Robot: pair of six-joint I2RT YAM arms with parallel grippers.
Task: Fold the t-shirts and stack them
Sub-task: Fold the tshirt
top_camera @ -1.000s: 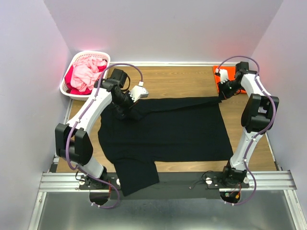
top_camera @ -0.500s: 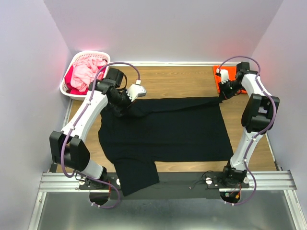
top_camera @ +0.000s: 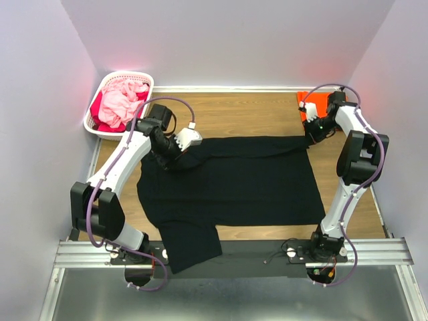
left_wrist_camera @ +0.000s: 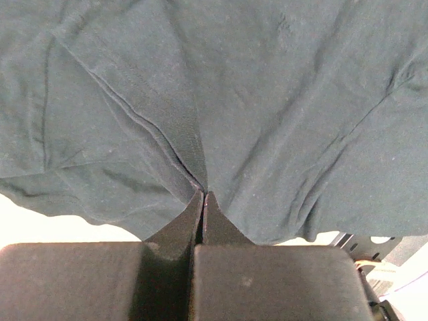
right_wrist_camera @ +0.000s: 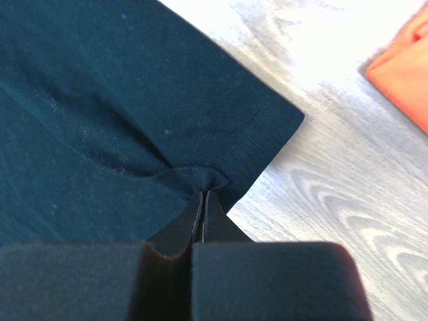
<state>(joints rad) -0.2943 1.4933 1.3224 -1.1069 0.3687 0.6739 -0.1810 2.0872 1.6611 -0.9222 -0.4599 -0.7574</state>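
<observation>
A large black t-shirt (top_camera: 231, 180) lies spread across the wooden table, one sleeve hanging over the near edge. My left gripper (top_camera: 179, 148) is shut on its far left part, pinching a seamed fold (left_wrist_camera: 190, 150) in the left wrist view. My right gripper (top_camera: 309, 136) is shut on its far right hem corner (right_wrist_camera: 221, 175), lifted slightly off the wood. A folded bright orange t-shirt (top_camera: 314, 103) lies at the far right corner, behind the right gripper, and also shows in the right wrist view (right_wrist_camera: 404, 67).
A white lattice basket (top_camera: 101, 127) holding pink and red clothes (top_camera: 120, 103) stands at the far left corner. The metal rail (top_camera: 234, 253) with the arm bases runs along the near edge. Walls close in on three sides.
Both grippers keep their hold on the black shirt. The left gripper has shifted slightly back and left with its fold; the right gripper has barely moved.
</observation>
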